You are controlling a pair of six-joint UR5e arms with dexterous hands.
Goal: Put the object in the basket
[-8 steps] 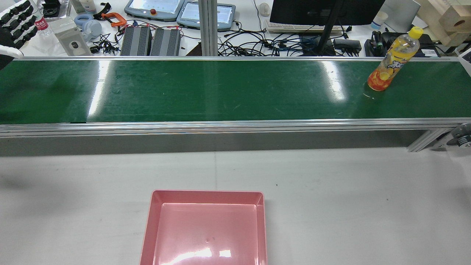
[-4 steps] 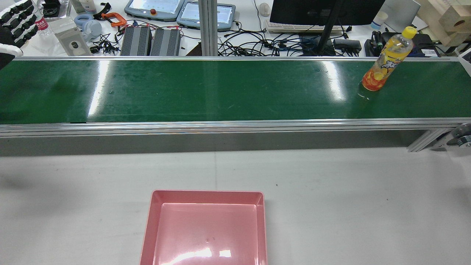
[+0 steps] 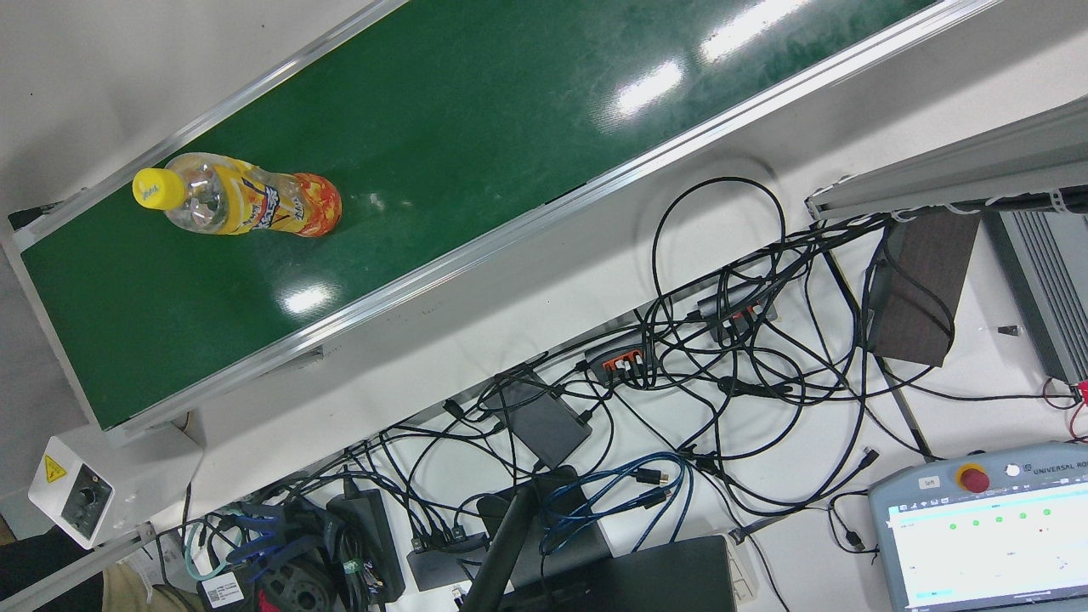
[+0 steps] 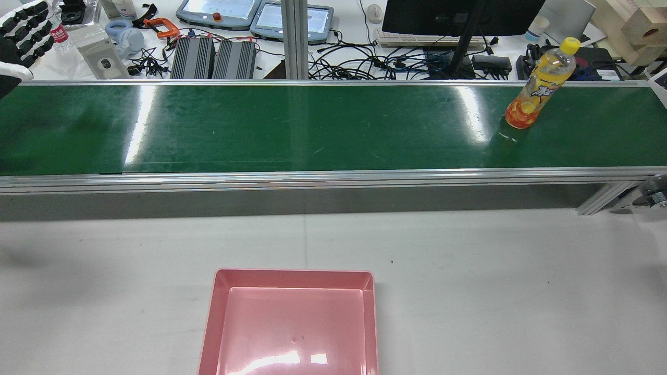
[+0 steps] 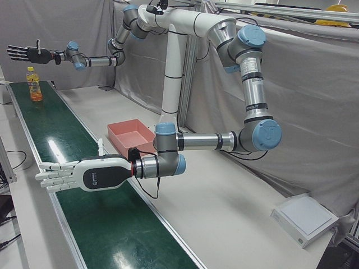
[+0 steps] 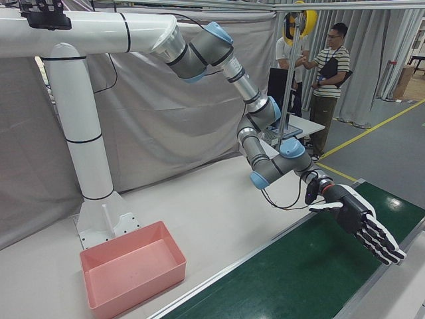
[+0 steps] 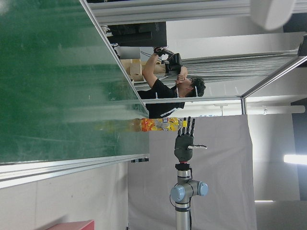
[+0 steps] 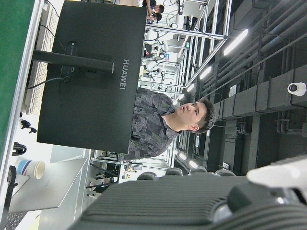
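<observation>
An orange drink bottle with a yellow cap stands upright on the green belt, near its right end in the rear view. It also shows from above as bottle and far down the belt as bottle. My right hand hovers open above and just beyond it, fingers spread. My left hand is held flat and open over the belt's other end, far from the bottle. The same left hand sits at the rear view's top left corner. The pink basket lies empty on the white table.
Behind the belt a bench carries cables, two teach pendants and a monitor. Two people stand in the background. A white box sits at the table's near corner. The belt's metal rail separates belt and table.
The bottle has ridden the belt to the left in the rear view, still upright. The left hand has barely moved.
</observation>
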